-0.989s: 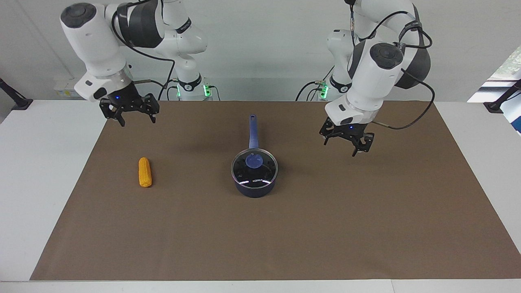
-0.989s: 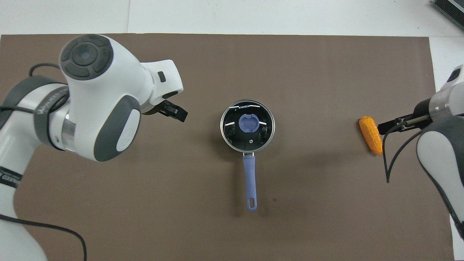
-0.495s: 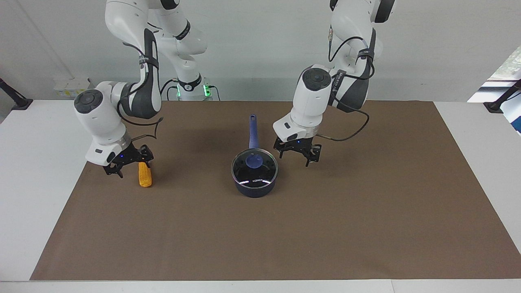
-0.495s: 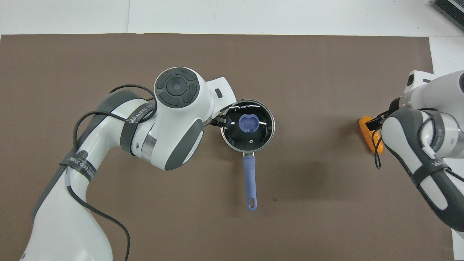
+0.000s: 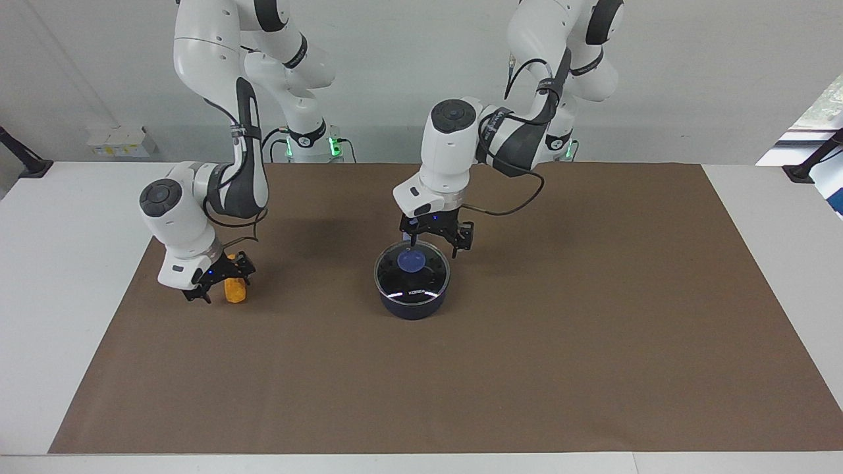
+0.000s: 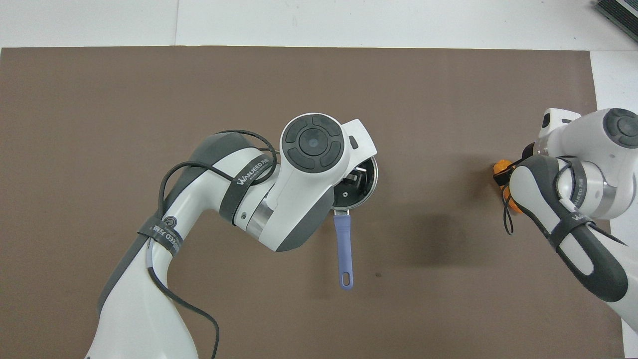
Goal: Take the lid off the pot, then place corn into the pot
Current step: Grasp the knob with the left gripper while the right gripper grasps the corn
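The pot (image 5: pixel 413 304) sits at the centre of the facing view, on the brown mat (image 5: pixel 593 342) that covers the desk (image 5: pixel 59 263). The lid (image 5: pixel 412 271) rests on the pot, its blue knob (image 5: pixel 412 261) up. In the overhead view the pot's handle (image 6: pixel 344 249) points toward the bottom of the frame.

The left end effector (image 5: pixel 433 245) hangs just over the lid's upper edge in the facing view, fingers spread wide apart and gripping nothing; in the overhead view the arm covers most of the lid.

The corn (image 5: pixel 234 289) lies on the mat at middle left of the facing view. The right end effector (image 5: pixel 220 286) is down at the corn, fingers on either side; I cannot tell whether they have gripped it.
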{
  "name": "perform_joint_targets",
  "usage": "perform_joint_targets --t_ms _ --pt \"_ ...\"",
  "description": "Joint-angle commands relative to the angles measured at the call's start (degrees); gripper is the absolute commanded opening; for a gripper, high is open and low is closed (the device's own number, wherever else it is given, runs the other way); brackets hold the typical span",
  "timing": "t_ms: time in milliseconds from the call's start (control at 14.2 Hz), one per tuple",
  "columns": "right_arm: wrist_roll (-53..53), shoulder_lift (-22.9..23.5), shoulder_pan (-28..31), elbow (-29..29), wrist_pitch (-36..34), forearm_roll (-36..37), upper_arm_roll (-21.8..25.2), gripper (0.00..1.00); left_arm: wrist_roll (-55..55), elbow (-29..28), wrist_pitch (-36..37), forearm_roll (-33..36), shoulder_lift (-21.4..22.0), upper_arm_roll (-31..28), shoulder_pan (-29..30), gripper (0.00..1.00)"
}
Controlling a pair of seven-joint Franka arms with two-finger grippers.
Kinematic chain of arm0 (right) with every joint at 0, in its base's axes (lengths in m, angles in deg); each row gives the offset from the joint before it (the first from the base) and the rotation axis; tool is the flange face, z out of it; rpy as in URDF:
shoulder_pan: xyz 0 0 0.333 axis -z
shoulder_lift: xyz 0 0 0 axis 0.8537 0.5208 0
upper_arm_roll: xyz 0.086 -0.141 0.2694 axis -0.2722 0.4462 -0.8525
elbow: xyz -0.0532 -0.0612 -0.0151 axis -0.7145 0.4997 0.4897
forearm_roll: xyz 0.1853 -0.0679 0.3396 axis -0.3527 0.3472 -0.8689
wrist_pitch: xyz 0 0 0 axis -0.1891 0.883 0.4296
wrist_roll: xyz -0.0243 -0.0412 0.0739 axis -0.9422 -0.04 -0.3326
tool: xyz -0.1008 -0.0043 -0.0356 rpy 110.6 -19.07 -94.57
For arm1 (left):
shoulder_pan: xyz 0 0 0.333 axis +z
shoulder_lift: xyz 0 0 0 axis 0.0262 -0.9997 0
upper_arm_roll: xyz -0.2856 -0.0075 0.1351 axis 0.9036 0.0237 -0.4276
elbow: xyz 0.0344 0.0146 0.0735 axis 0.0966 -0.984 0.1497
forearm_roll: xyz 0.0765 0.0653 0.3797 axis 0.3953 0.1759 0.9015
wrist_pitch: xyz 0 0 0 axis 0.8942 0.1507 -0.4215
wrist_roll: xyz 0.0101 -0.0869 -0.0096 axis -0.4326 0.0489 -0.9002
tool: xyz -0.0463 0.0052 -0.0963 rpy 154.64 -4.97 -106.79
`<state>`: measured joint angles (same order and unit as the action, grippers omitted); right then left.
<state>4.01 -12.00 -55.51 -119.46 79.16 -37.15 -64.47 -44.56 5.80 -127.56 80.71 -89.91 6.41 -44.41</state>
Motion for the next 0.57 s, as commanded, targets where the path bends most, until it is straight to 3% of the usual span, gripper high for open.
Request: perform_joint_targets --t_ms 0,212,495 --pt "-0.8 -1.0 0.3 -1.5 1.0 -1.3 -0.2 0.00 -2.5 4.3 1.1 0.4 -3.9 -1.0 -1.6 1.00" --pt "-0.2 -0.7 0.2 -1.0 0.5 -1.2 -0.2 0.00 -6.1 10.6 0.5 0.8 -10.3 -1.2 -3.0 1.00" --pt "0.2 -0.8 0.2 1.5 -2.6 -1.4 -0.3 0.00 -6.4 11.3 0.7 1.7 -11.1 -1.1 -3.1 1.00"
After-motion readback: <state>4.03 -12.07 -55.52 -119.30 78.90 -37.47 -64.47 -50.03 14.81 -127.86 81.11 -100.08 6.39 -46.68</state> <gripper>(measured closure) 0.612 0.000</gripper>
